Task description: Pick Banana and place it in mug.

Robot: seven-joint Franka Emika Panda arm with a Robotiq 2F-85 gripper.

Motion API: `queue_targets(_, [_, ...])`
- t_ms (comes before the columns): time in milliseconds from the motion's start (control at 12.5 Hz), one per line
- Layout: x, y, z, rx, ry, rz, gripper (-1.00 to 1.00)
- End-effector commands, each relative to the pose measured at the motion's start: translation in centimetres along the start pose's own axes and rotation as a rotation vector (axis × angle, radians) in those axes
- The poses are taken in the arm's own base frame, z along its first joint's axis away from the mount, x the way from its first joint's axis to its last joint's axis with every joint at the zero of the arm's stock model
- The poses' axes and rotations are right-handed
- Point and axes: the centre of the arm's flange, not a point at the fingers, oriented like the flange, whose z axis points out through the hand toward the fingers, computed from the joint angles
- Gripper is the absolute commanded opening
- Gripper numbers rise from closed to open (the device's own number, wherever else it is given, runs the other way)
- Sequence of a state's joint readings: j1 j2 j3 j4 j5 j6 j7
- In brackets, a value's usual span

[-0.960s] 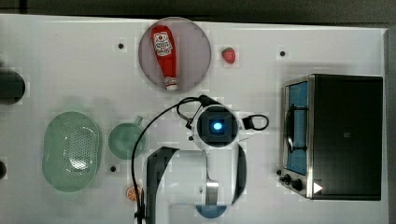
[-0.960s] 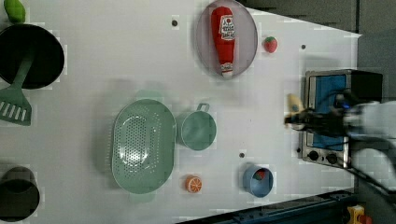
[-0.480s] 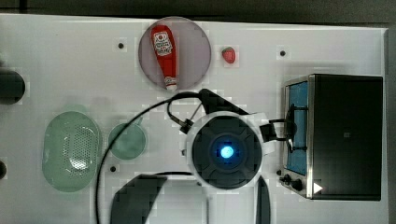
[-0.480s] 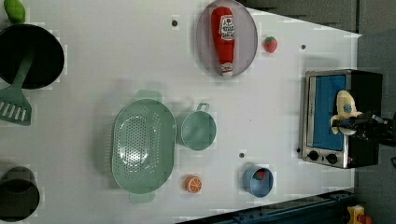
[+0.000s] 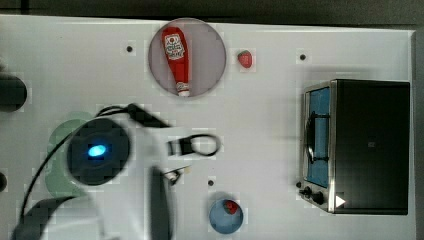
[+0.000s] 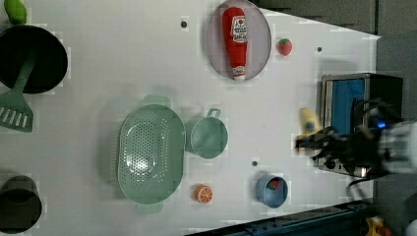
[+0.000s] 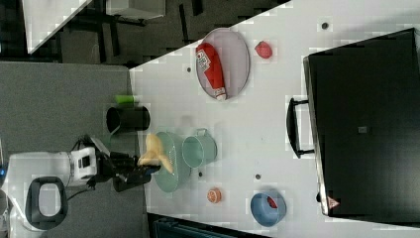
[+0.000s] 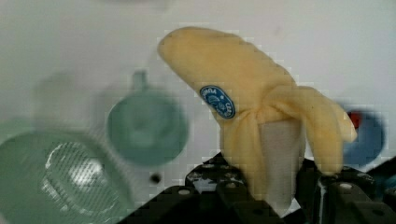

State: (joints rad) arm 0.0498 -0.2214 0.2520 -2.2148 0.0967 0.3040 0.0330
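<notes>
On the white tabletop (image 6: 123, 59), the gripper (image 8: 275, 186) is pinched on one banana (image 8: 252, 107), held in the air apart from the single mug (image 6: 208, 137), which stands just beside one colander (image 6: 150, 153). One blue bowl (image 6: 270, 190) sits near one orange slice (image 6: 203, 193).

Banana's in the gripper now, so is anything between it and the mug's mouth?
Nothing visible blocks it. The gripper holds the banana up in the air, and the mug stands open and empty. The colander sits close against the mug on the left view's left, so the drop needs to land on the mug, not beside it.
</notes>
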Motion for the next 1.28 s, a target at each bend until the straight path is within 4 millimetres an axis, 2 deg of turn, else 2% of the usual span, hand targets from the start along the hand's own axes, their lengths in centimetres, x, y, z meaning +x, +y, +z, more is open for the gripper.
queue_targets(80, [-4.6, -4.5, 2.7, 0.017, -0.002, 0.227, -0.34])
queue_targets(320, [-4.9, -7.0, 8.5, 0.091, 0.026, 0.301, -0.34])
queue_targets(560, [-3.8, -8.2, 13.9, 0.132, 0.010, 0.312, -0.34])
queue_targets(720, [-3.2, -8.3, 17.2, 0.090, -0.035, 0.322, -0.29])
queue_targets(800, [-2.8, -8.4, 18.6, 0.089, -0.045, 0.326, -0.09])
queue_targets(880, [-2.3, -9.0, 19.4, 0.131, -0.036, 0.332, 0.23])
queue_targets(960, [-2.2, -9.1, 20.2, 0.139, -0.039, 0.334, 0.43])
queue_targets(1120, [-1.8, -9.0, 20.5, 0.147, -0.038, 0.344, 0.86])
queue_targets(1200, [-1.6, -9.0, 20.1, 0.153, -0.033, 0.346, 0.99])
queue_targets(1280, [-1.6, -9.0, 19.7, 0.157, -0.028, 0.345, 1.00])
